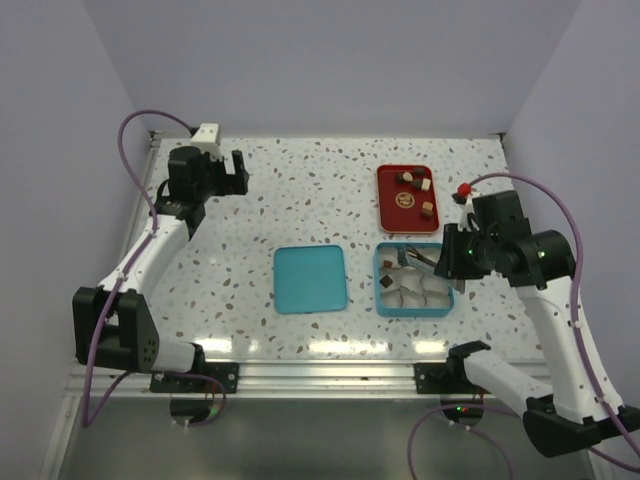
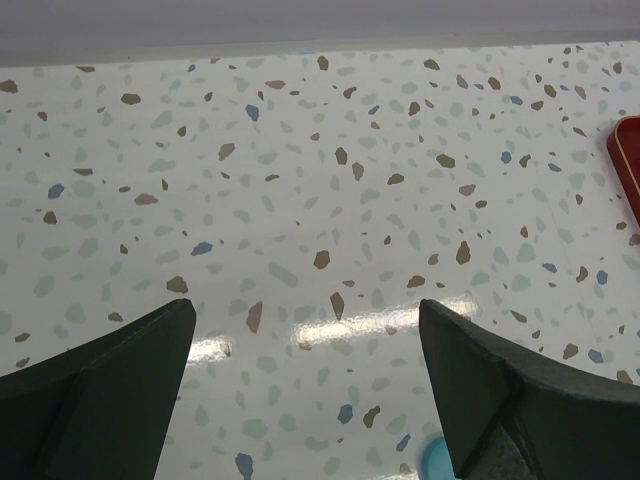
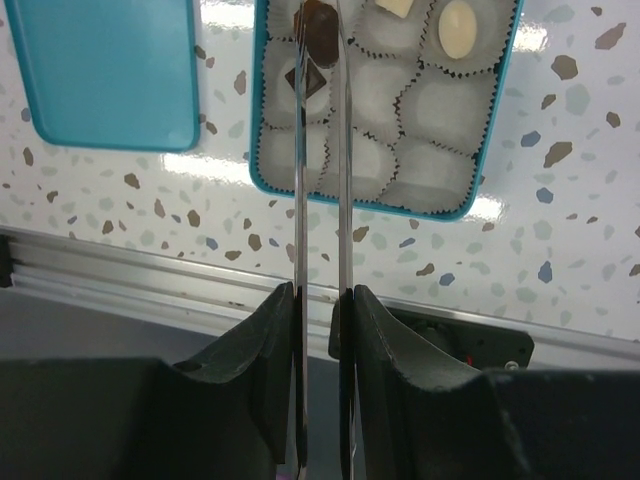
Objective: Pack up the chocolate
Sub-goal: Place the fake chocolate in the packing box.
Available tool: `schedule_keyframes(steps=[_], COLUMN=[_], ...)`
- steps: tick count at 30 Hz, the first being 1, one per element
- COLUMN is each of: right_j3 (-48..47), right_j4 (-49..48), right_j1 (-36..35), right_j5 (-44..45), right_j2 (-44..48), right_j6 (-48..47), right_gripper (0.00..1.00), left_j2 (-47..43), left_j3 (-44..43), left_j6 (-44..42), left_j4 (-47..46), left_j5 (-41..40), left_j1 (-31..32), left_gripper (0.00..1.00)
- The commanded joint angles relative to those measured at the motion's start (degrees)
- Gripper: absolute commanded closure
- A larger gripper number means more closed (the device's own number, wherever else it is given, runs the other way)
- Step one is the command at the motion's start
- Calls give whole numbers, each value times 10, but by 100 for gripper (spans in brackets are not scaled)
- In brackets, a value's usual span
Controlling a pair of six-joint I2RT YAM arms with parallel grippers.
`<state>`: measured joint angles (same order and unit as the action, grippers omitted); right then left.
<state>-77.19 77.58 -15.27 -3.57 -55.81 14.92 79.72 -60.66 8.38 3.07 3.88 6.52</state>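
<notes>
A teal box [image 1: 446, 300] lined with white paper cups [image 3: 440, 100] lies before my right arm. It holds a dark square chocolate [image 3: 305, 78] and two cream chocolates [image 3: 458, 28]. My right gripper [image 3: 320, 292] is shut on thin metal tongs [image 3: 343, 180], whose tips pinch a brown chocolate [image 3: 320, 30] over the box's far-left cups. More chocolates [image 1: 426, 208] lie on the red tray [image 1: 390, 215]. My left gripper [image 2: 305, 305] hangs open over bare table at the far left, with nothing between its fingers.
The teal lid [image 1: 310, 278] lies flat left of the box. A red-topped part of my right gripper shows right of the tray. The tray's edge [image 2: 628, 165] and a corner of the lid [image 2: 437, 460] show in the left wrist view. A metal rail [image 3: 150, 275] runs along the near table edge.
</notes>
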Motion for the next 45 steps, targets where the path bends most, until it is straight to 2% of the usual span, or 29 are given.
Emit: schedule_keyframes(steps=[1,21,35,42,45], right_j3=[2,64,49,51,52], right_j4=[130,134,132,133,134], right_j1=[-6,-7,-8,-8,-9], right_j5=[9,18,35,33,32], right_j2=[10,55,47,49,52], right_j6=[14,71,67,68,69], right_gripper=[79,77,77,67,67], left_j2=[3,7,13,14,12], left_j3=[-25,-31,-30,-30,-30], left_j6=[7,8,9,8,8], left_j4=[-13,-16,-18,-17,-15], left_j5=[1,6,9,9,7], left_j1=[3,3,3,3,3], left_gripper=[0,0,0,0,0])
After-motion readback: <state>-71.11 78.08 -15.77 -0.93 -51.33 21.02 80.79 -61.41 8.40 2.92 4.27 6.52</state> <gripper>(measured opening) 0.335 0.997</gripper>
